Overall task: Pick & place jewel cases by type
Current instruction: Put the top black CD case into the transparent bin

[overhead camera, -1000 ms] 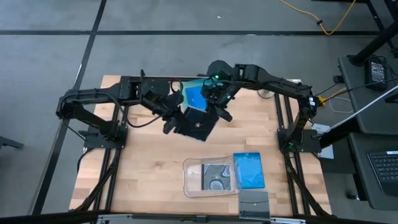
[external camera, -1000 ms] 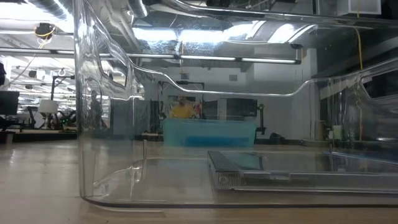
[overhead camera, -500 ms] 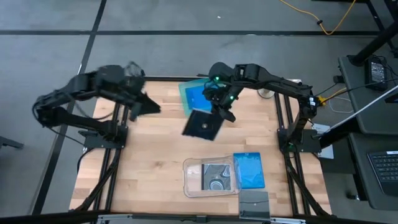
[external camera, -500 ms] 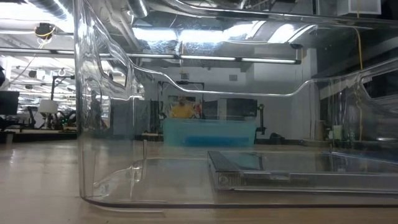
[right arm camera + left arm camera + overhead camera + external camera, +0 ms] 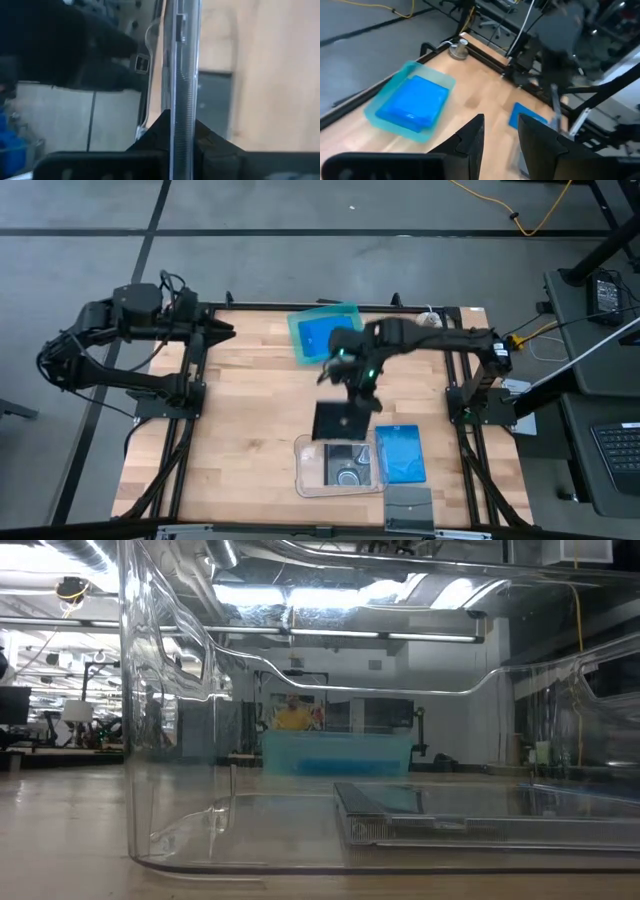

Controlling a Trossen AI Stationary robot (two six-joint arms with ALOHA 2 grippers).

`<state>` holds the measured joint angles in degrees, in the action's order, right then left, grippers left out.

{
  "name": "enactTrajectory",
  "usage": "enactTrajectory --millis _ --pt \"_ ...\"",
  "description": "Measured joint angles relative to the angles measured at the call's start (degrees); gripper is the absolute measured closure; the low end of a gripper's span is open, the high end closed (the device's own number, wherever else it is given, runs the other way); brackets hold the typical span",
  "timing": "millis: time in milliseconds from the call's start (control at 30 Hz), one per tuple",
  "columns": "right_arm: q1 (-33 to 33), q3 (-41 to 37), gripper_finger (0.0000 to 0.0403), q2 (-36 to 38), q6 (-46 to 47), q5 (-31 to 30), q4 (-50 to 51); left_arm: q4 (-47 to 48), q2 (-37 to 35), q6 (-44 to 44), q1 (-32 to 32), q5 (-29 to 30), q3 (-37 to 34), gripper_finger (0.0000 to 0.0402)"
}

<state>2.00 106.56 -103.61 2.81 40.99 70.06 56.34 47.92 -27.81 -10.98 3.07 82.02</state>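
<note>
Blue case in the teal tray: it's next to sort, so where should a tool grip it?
Probably from above, pinching the blue case across its shorter width: it lies flat, and the rim of the teal tray leaves little room to get beneath an edge.

A: What stands on the wooden worktop (image 5: pixel 240 430)?

B: A teal tray (image 5: pixel 296 330) at the far edge, near the middle, and a clear rounded tray (image 5: pixel 308 470) at the near edge. They are well apart.

A: And off the worktop?

B: Grey floor, with a yellow cable (image 5: pixel 530 215) at the far right. A laptop (image 5: pixel 622 450) sits on a desk to the right.
</note>
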Motion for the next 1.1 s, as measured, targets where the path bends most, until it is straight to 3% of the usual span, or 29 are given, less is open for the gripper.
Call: enactTrajectory --millis 467,1100 --pt "-9.7 -21.2 0.0377 -0.1 19.5 1.4 -26.6 1.6 3.9 8.0 0.0 0.4 0.0 0.0291" --pt "-13.1 -36.0 0.0381 -0.1 27.1 -3.8 -39.0 2.0 5.2 9.5 0.0 -1.2 0.0 0.0294"
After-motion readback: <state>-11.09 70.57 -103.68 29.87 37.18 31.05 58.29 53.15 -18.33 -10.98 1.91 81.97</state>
